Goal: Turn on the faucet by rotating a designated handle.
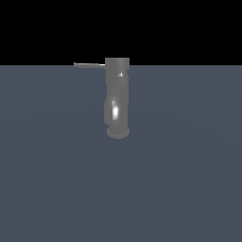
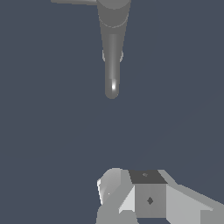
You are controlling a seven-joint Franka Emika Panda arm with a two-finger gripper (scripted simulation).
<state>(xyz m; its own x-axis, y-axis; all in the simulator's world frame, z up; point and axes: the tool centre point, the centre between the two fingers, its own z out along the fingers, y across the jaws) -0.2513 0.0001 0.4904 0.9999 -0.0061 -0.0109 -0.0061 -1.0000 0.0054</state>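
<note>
A: Exterior view, left to right: handle (image 1: 89,64), thin flat bar, juts from the cap of the faucet (image 1: 117,99) standing mid-worktop (image 1: 189,189). Rigid, glossy, likely slippery; push near its free tip.

B: Wrist view alone shows the gripper (image 2: 131,197), well apart (fingers unclear, cannot tell whether spread).

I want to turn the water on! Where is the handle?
In the exterior view, the handle sticks out sideways from the top cap of the faucet, pointing toward that view's left.
</note>
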